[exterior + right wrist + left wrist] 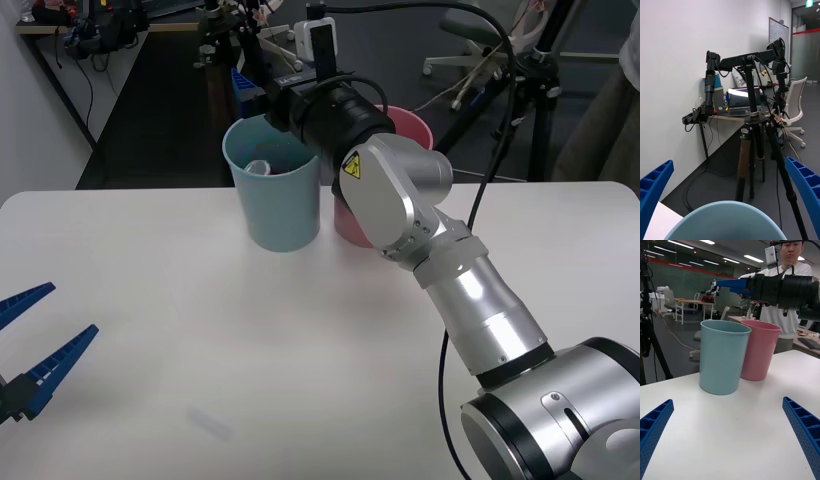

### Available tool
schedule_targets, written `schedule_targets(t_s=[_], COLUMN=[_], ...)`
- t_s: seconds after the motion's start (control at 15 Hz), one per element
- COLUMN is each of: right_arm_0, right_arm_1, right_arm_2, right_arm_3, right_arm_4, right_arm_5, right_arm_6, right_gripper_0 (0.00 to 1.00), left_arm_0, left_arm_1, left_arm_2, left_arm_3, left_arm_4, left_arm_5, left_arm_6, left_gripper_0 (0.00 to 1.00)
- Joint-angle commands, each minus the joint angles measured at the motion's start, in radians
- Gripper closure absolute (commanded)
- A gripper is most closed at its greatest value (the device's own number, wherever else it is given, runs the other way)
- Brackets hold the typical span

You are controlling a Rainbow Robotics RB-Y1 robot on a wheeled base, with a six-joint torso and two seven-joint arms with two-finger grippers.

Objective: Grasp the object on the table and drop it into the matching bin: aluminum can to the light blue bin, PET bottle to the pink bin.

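Note:
The light blue bin (pixel 275 215) stands at the far middle of the white table (pixel 200 340), close to the pink bin (pixel 415 130) on its right. A small silvery round shape (pixel 260 166) lies inside the light blue bin; it looks like the aluminum can's top, and I see no red on it. My right gripper (pixel 729 161) hangs open above that bin's rim (pixel 726 221) with nothing between its fingers, and the left wrist view shows its blue fingers (pixel 733 283) over the bin (pixel 720 360). My left gripper (pixel 72 310) rests open and empty near the table's left edge.
A black tripod (pixel 748 150) stands on the floor just past the table's far edge, behind the bins. More tripod legs and cables (pixel 520 100) are at the back right. My right arm's silver links (pixel 480 300) reach across the right half of the table.

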Motion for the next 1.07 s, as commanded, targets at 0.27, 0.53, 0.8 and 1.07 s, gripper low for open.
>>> schedule_targets(t_s=[0.27,0.53,0.8,1.07], right_arm_0=[0.012,0.095,0.266,0.497], right_arm_1=[0.000,0.000,-0.027,-0.149], right_arm_2=[-0.013,-0.013,-0.010,0.001], right_arm_3=[-0.005,-0.129,-0.377,-0.637], right_arm_4=[-0.052,-0.084,-0.129,-0.322], right_arm_5=[0.003,-0.023,-0.129,-0.176], right_arm_6=[0.040,0.071,0.103,0.249], right_gripper_0=[0.00,0.00,0.00,0.00], left_arm_0=[0.000,0.000,0.000,0.000], left_arm_1=[0.000,0.000,0.000,0.000], left_arm_2=[0.000,0.000,0.000,0.000], left_arm_3=[0.000,0.000,0.000,0.000], left_arm_4=[0.000,0.000,0.000,0.000], left_arm_5=[0.000,0.000,0.000,0.000], left_arm_6=[0.000,0.000,0.000,0.000], left_gripper_0=[0.00,0.00,0.00,0.00])
